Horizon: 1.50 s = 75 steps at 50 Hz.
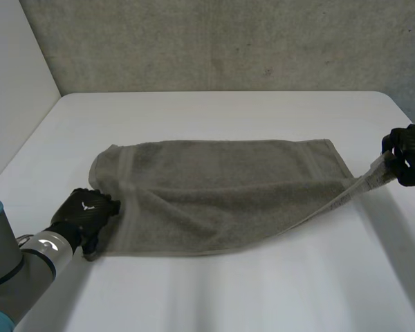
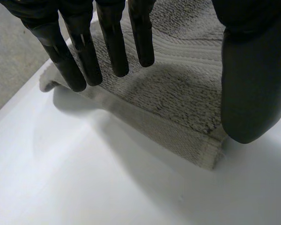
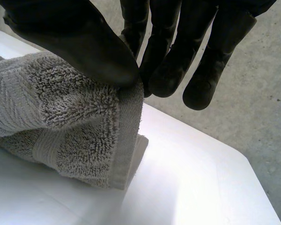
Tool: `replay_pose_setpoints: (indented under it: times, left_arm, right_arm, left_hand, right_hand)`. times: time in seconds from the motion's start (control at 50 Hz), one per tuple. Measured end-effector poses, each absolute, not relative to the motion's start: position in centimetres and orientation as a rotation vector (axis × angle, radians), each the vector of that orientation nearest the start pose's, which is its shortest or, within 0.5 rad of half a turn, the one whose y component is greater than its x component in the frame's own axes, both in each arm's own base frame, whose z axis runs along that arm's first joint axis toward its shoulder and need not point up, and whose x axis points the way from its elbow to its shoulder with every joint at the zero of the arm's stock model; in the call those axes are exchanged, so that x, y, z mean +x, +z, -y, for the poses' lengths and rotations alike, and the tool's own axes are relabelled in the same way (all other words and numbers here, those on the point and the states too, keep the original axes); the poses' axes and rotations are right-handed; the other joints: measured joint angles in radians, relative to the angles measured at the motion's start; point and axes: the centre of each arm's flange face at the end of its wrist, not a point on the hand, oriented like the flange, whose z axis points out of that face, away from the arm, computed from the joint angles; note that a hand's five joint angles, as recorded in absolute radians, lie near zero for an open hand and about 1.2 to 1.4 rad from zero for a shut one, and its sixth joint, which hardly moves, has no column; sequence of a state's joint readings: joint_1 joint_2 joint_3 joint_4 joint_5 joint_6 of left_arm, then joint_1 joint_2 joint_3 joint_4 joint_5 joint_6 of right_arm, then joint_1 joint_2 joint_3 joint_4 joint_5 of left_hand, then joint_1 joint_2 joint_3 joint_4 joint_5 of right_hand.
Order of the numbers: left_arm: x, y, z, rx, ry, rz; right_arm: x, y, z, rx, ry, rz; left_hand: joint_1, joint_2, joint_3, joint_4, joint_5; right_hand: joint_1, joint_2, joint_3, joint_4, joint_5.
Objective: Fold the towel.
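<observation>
My right hand [image 1: 409,153] is pinching the right corner of the towel [image 1: 221,194], lifted off the table [image 1: 228,297]. My left hand [image 1: 86,213] has straight, loose fingers over its near left corner. The rest lies flat, so I'd say the fold's barely started.

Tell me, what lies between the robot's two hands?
The towel, stretched across the table from the left hand to the right hand pinching its corner; the head view shows it.
</observation>
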<state>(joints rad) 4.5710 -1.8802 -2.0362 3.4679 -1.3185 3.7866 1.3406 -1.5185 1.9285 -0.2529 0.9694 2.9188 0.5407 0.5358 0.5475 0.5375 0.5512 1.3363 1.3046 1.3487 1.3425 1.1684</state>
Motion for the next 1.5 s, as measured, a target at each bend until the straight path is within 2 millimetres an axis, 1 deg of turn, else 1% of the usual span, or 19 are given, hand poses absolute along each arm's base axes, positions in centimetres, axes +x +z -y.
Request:
replay_pose_setpoints:
  times: [0.1,0.32,0.6,0.66,0.76,0.8,1.0,1.04,1.08,1.12,1.22,1.3,1.36,1.38,1.4,1.42,1.46,1.5]
  left_arm:
    - [-19.1,11.5,24.9,1.186,-1.649,-2.325]
    - [-19.4,11.4,26.0,1.179,-1.66,-2.308]
    - [-19.8,12.0,27.2,1.149,-1.681,-2.26]
    - [-19.9,12.0,27.3,1.154,-1.686,-2.256]
    - [-20.2,11.9,27.3,1.166,-1.688,-2.258]
    - [-20.3,11.8,27.2,1.171,-1.688,-2.26]
    - [-20.4,11.7,27.2,1.174,-1.688,-2.267]
    - [-20.4,11.7,27.2,1.173,-1.688,-2.268]
    - [-20.4,11.7,27.2,1.173,-1.689,-2.268]
    - [-20.4,11.7,27.1,1.173,-1.69,-2.268]
    - [-20.6,12.1,27.0,1.171,-1.703,-2.261]
    - [-20.7,13.7,27.0,1.138,-1.763,-2.219]
    - [-20.6,16.1,26.9,1.083,-1.848,-2.166]
    - [-20.6,16.5,26.8,1.068,-1.867,-2.158]
    - [-20.5,18.0,26.8,1.026,-1.926,-2.13]
    - [-20.5,18.5,26.8,1.007,-1.949,-2.122]
    - [-20.2,21.4,26.5,0.911,-2.071,-2.077]
    - [-19.9,23.2,26.2,0.85,-2.146,-2.049]
  right_arm:
    - [11.7,21.2,30.5,-0.566,-1.951,-2.178]
    - [11.7,21.0,30.5,-0.566,-1.942,-2.181]
    - [11.7,20.9,30.5,-0.585,-1.944,-2.184]
    - [11.7,20.9,30.5,-0.594,-1.946,-2.187]
    - [11.7,20.8,30.5,-0.599,-1.946,-2.19]
    - [11.7,20.8,30.5,-0.599,-1.945,-2.19]
    - [11.7,20.8,30.5,-0.597,-1.945,-2.192]
    - [11.7,20.8,30.5,-0.597,-1.945,-2.192]
    - [11.7,20.8,30.5,-0.597,-1.944,-2.191]
    - [11.7,20.8,30.5,-0.599,-1.943,-2.19]
    - [11.7,21.0,30.5,-0.603,-1.949,-2.183]
    - [11.7,22.2,30.6,-0.609,-1.993,-2.161]
    - [11.7,24.0,30.4,-0.612,-2.049,-2.131]
    - [11.7,24.4,30.4,-0.611,-2.057,-2.126]
    - [11.7,25.4,30.3,-0.61,-2.08,-2.111]
    - [11.6,25.8,30.2,-0.608,-2.087,-2.107]
    - [11.6,27.8,29.9,-0.597,-2.116,-2.084]
    - [11.6,28.9,29.7,-0.589,-2.128,-2.072]
  left_hand:
    - [0.044,0.048,0.042,0.045,0.042]
    - [0.171,0.177,0.166,0.175,0.12]
    - [0.263,0.269,0.258,0.269,0.243]
    - [0.36,0.361,0.35,0.362,0.335]
    - [0.461,0.467,0.455,0.465,0.441]
    - [0.543,0.549,0.537,0.549,0.524]
    - [0.681,0.684,0.677,0.68,0.661]
    - [0.769,0.765,0.764,0.769,0.747]
    - [0.906,0.914,0.922,0.928,0.901]
    - [0.913,0.946,0.982,0.979,0.94]
    - [0.913,0.947,0.994,0.985,0.941]
    - [0.913,0.947,0.997,0.985,0.941]
    - [0.913,0.947,0.997,0.985,0.941]
    - [0.913,0.947,0.997,0.985,0.941]
    - [0.913,0.947,0.998,0.985,0.941]
    - [0.913,0.947,0.998,0.985,0.941]
    - [0.913,0.947,0.998,0.985,0.941]
    - [0.913,0.947,0.999,0.985,0.941]
  right_hand:
    - [0.0,0.0,0.0,0.0,0.0]
    - [0.0,0.0,0.0,0.0,0.0]
    - [0.0,0.0,0.0,0.0,0.0]
    - [0.0,0.0,0.0,0.0,0.0]
    - [0.0,0.0,0.0,0.0,0.0]
    - [0.0,0.0,0.0,0.0,0.0]
    - [0.0,0.0,0.0,0.0,0.0]
    - [0.0,0.0,0.0,0.0,0.0]
    - [0.0,0.0,0.0,0.0,0.0]
    - [0.0,0.0,0.0,0.0,0.0]
    - [0.0,0.0,0.0,0.0,0.0]
    - [0.0,0.0,0.0,0.0,0.0]
    - [0.0,0.0,0.0,0.0,0.0]
    - [0.0,0.0,0.0,0.0,0.0]
    - [0.0,0.0,0.0,0.0,0.0]
    - [0.0,0.0,0.0,0.0,0.0]
    - [0.0,0.0,0.0,0.0,0.0]
    - [0.0,0.0,0.0,0.0,0.0]
